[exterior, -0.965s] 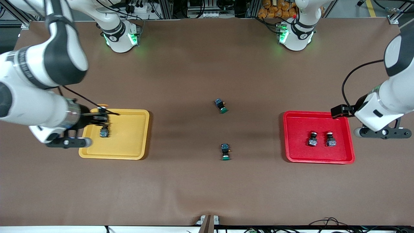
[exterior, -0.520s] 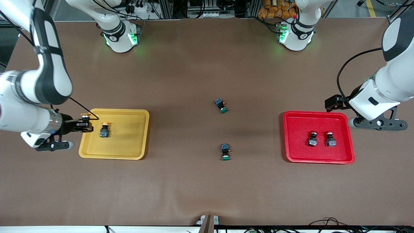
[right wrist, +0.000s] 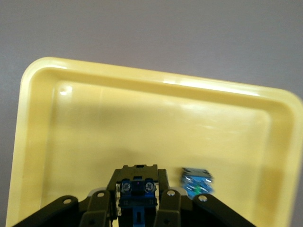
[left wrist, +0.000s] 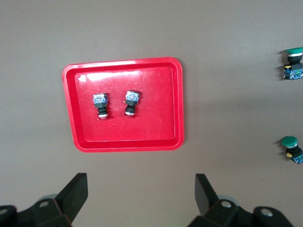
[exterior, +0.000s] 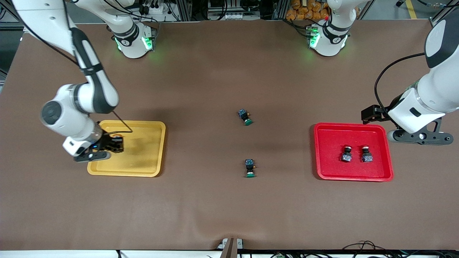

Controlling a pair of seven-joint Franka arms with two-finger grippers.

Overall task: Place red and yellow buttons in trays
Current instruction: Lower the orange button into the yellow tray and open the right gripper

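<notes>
The right arm is bending down steeply over the yellow tray (exterior: 143,157) at its own end of the worktop (exterior: 215,208), its right pincer (exterior: 114,145) low above the tray and clamping a button (right wrist: 137,189) by the body. Another button (right wrist: 196,182) is lying just beside it in the tray. Two red buttons (exterior: 355,153) are sitting side by side in the red tray (exterior: 324,143). The left pincer (left wrist: 142,194) is hanging spread wide and empty over the worktop just beside the red tray, its arm waiting.

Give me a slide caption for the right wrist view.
Right gripper holds a button over the yellow tray, beside another button.
</notes>
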